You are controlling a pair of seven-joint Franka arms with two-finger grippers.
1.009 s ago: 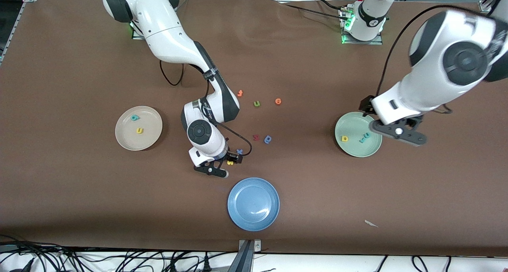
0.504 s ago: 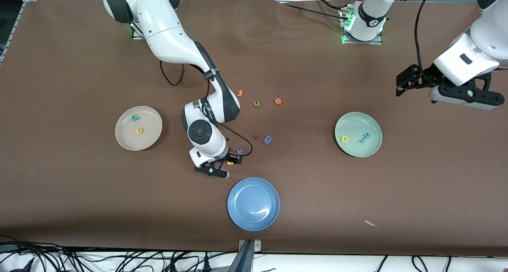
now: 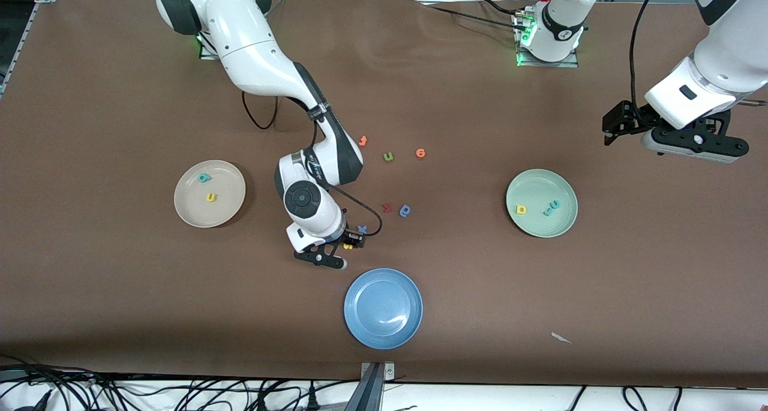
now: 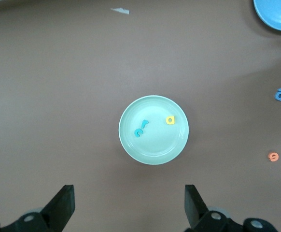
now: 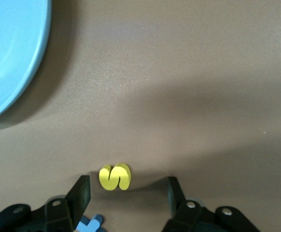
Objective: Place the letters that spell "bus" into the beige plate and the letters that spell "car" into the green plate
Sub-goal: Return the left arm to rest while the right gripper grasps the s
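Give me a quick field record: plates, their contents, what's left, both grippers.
beige plate: teal b, yellow u
green plate: yellow a, teal r, teal c
yellow s: on the table, between the right gripper's fingers, not gripped
right gripper: low over the s, open
left gripper: open, waiting above the table, near the green plate
blue plate: no letters in it

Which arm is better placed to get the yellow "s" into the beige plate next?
The right arm. Its end effector is down at the table with the yellow "s" between its open fingers. The left end effector hangs open, up near the green plate, far from that letter.
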